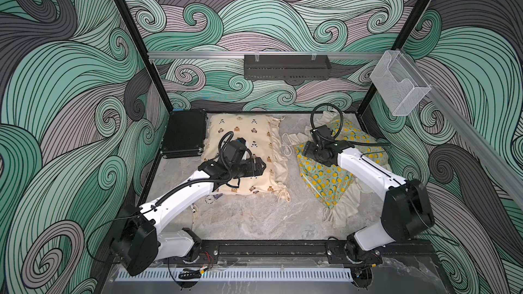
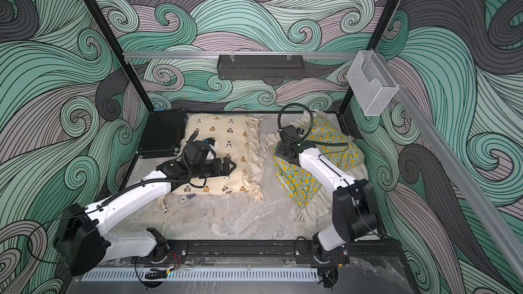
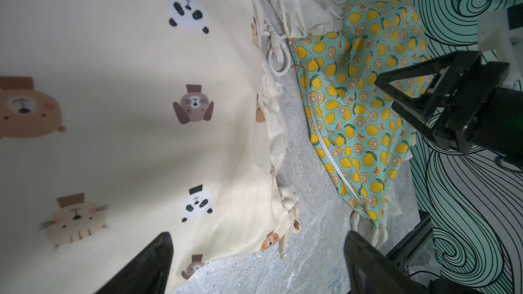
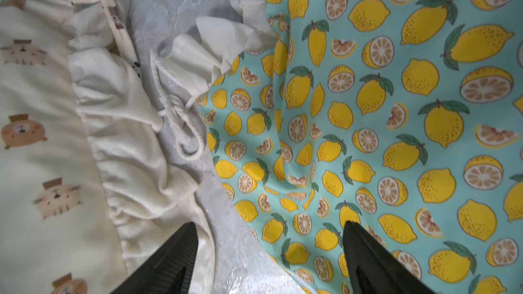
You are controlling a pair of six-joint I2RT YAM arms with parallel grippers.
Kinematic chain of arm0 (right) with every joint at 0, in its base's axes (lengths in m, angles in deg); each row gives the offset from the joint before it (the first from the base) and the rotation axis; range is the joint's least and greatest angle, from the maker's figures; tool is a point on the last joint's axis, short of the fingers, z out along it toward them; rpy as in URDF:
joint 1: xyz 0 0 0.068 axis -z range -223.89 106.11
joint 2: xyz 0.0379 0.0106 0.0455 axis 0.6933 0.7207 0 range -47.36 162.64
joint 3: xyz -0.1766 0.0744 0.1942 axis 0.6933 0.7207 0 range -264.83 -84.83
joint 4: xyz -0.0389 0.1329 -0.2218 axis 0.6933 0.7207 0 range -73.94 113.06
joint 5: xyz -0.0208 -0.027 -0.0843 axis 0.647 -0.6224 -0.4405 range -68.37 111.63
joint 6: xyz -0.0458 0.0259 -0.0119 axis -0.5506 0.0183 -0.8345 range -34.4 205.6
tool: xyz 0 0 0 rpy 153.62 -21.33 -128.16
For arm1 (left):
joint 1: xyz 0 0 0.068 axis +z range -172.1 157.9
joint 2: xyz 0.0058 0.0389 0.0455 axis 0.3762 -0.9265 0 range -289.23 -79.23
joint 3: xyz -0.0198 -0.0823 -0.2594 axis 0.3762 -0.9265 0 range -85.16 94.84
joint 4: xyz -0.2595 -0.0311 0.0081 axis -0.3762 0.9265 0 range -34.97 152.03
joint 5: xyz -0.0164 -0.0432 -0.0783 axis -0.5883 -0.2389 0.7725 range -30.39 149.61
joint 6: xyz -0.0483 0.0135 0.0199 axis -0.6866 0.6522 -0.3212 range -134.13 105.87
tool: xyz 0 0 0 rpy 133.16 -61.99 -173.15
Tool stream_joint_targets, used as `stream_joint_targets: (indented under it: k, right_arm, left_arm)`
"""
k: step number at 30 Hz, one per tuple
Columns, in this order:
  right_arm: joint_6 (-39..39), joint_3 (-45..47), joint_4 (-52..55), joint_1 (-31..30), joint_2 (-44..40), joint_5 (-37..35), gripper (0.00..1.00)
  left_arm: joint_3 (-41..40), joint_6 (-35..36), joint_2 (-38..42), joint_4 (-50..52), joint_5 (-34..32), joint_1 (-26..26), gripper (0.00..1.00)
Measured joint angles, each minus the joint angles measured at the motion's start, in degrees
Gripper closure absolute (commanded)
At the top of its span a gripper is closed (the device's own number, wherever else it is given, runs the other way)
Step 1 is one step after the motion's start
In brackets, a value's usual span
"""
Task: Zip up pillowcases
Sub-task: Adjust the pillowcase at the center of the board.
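1. Pillowcases lie side by side on the far half of your grey marbled table (image 1: 254, 222). The cream pillowcase (image 1: 243, 137), with bear and panda prints, sits toward 11 o'clock. The teal lemon pillowcase (image 1: 325, 182) sits toward 1 o'clock, with a narrow strip of bare table between them.
2. Your left gripper (image 1: 262, 165) is above the cream pillowcase's near-right part and points toward 3 o'clock. In the left wrist view (image 3: 257, 250) its two fingers stand wide apart with nothing between them, and cream fabric lies under one of them.
3. Your right gripper (image 1: 307, 148) is above the teal lemon pillowcase's 9 o'clock edge and points toward 9 o'clock. In the right wrist view (image 4: 268, 230) the jaws are spread and grip nothing. One finger is over the cream ruffle, the other over the lemon print.
4. A white strip (image 3: 343, 181) runs along the teal lemon pillowcase's edge facing 7 o'clock. You cannot tell from these views whether it is zipped.
5. Cream rope ties (image 4: 175, 114) lie in the gap between the two ruffled edges.
6. A black ribbed case (image 1: 185, 134) lies just beside the cream pillowcase at its 9 o'clock.
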Motion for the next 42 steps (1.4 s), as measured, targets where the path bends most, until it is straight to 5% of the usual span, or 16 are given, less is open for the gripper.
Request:
stream_joint_targets:
  k: [12,21,30,42]
  right_arm:
    - [4.0,-16.3,0.9,0.1,20.8,-8.3,0.09]
    - [3.2,-22.8,2.5,0.6,29.2,-9.3,0.14]
    - [0.9,-24.0,3.2,2.0,32.5,-9.9,0.29]
    - [-4.6,-23.8,1.9,2.9,32.6,-7.6,0.67]
  left_arm:
    - [4.3,2.9,-3.7,0.2,-2.5,0.0,0.07]
    - [4.3,3.4,-3.7,0.3,-3.2,0.1,0.07]
    - [4.3,3.4,-3.7,0.3,-3.3,0.4,0.07]
    - [4.3,3.3,-5.2,0.7,-3.1,0.4,0.07]
